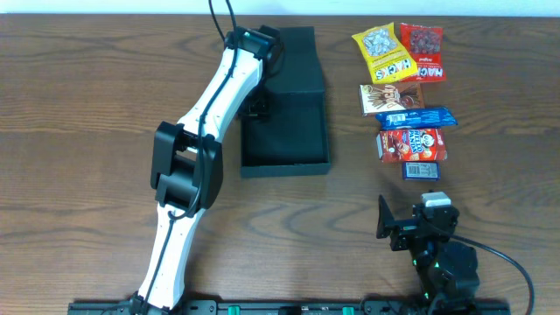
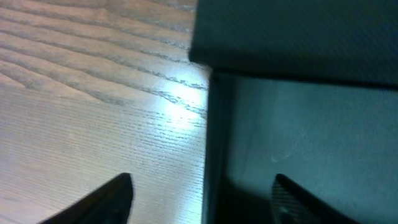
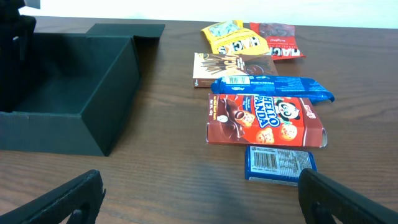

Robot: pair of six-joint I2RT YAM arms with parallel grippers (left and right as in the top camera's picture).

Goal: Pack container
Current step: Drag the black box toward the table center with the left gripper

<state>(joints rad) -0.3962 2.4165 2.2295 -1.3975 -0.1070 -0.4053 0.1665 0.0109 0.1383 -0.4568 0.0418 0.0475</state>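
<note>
Brown wood-grain desk (image 1: 87, 87). Dark container (image 1: 289, 131) rests on it mid-desk, open, lid flap laid back on far side. Right of it, well apart, column of snacks: yellow packet (image 1: 382, 51) touching red packet (image 1: 423, 51), brown box (image 1: 390, 96), blue wrapper (image 1: 417, 116), Hello Panda box (image 1: 412, 145), small blue packet (image 1: 421, 170) nearest.

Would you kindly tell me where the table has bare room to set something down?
Bare wood: left of the left arm, between the container and the snack packets, and in front of the container. Crowded: right of centre, where packets touch.
</note>
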